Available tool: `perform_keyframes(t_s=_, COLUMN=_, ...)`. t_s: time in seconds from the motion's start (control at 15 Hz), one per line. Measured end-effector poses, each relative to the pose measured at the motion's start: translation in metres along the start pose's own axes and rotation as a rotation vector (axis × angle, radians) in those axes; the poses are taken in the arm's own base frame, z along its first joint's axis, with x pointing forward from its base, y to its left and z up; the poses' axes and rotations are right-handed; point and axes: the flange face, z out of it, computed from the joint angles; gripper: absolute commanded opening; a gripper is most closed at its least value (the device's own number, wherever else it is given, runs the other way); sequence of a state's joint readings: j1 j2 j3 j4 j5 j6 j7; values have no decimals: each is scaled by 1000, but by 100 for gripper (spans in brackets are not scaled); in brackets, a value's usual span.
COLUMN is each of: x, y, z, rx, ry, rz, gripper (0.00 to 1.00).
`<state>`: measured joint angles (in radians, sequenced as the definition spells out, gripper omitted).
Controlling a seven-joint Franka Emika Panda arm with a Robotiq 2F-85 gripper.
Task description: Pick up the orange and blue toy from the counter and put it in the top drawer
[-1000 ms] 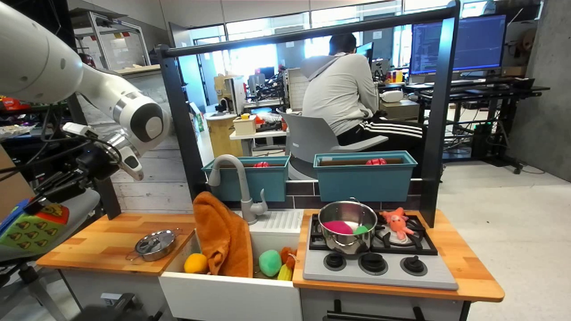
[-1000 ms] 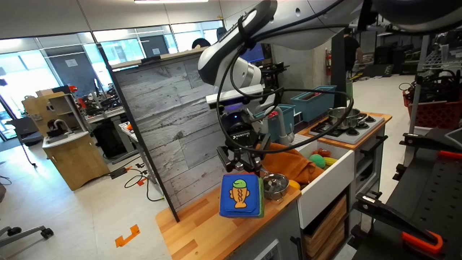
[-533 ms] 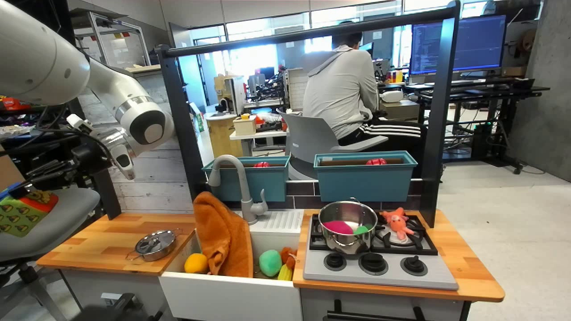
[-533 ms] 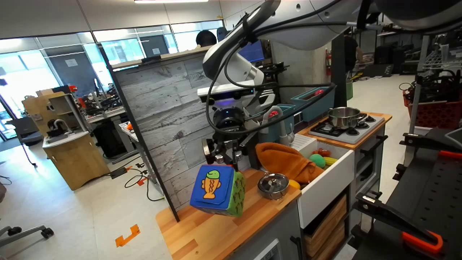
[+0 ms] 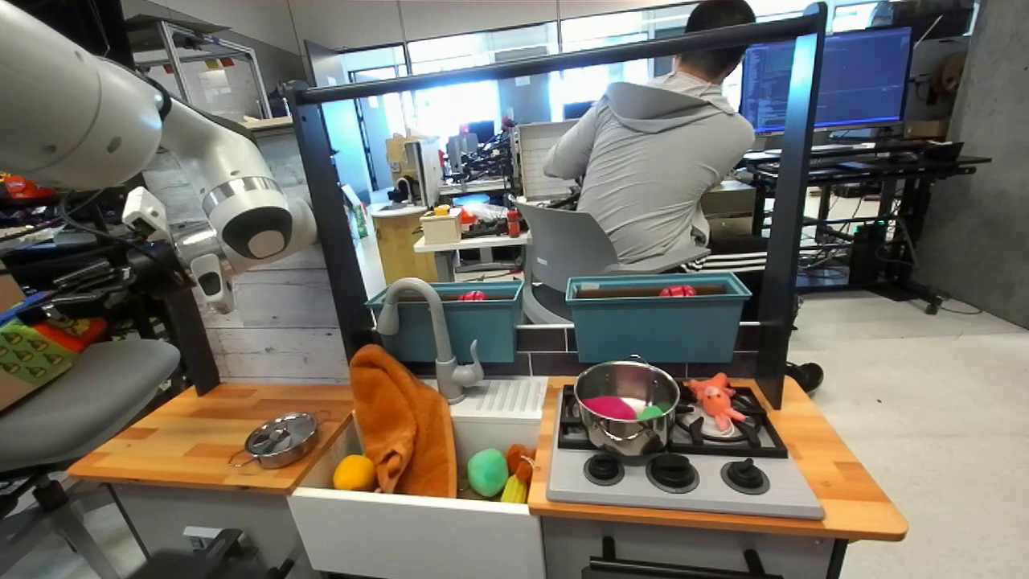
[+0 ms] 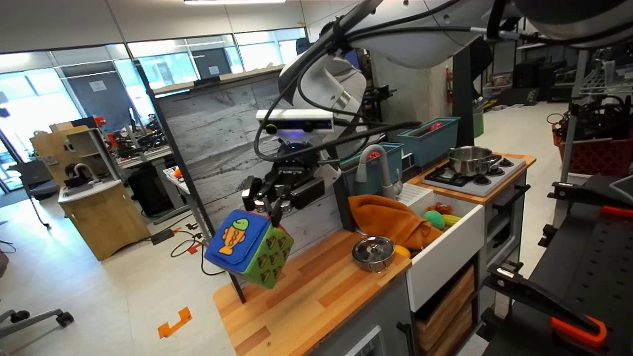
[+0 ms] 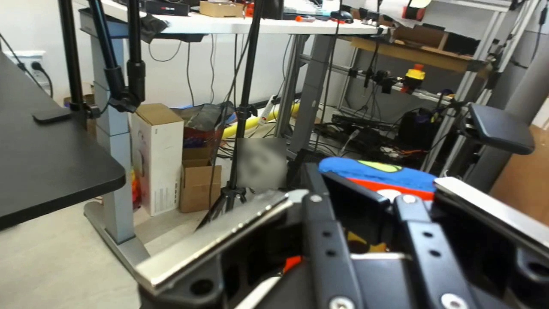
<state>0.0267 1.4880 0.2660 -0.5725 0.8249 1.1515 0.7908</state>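
Note:
The orange and blue toy is a soft cube with a blue fish-picture side, a green side and a red-orange side. It hangs tilted in the air above the far end of the wooden counter. In an exterior view, the toy is partly cut off at the left edge. My gripper is shut on the toy's upper part. In the wrist view, the toy's blue and red edge shows beyond the gripper; the rest is hidden by the fingers. The top drawer is out of view.
A lidded steel pan sits on the counter. The sink holds an orange cloth and play food. A pot stands on the stove. In the wrist view are a black tabletop, a tripod and boxes.
The gripper has swung with the toy toward the counter's outer end and slightly up. The toy has turned and tilted, showing more of its green side. The person in the background has shifted.

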Motion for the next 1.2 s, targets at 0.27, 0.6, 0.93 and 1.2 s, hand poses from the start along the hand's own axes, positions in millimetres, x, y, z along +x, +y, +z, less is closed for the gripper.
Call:
perform_keyframes(t_s=0.27, x=-2, y=-17, z=-6, rx=113, ry=14, rz=-38, gripper=1)
perform_keyframes(t_s=0.6, x=4, y=-33, z=-15, rx=226, ry=105, rz=-61, gripper=1)
perform_keyframes(t_s=0.93, x=6, y=-50, z=-27, rx=329, ry=224, rz=-72, gripper=1)
perform_keyframes(t_s=1.2, x=1, y=-67, z=-40, rx=425, ry=340, rz=-93, gripper=1)
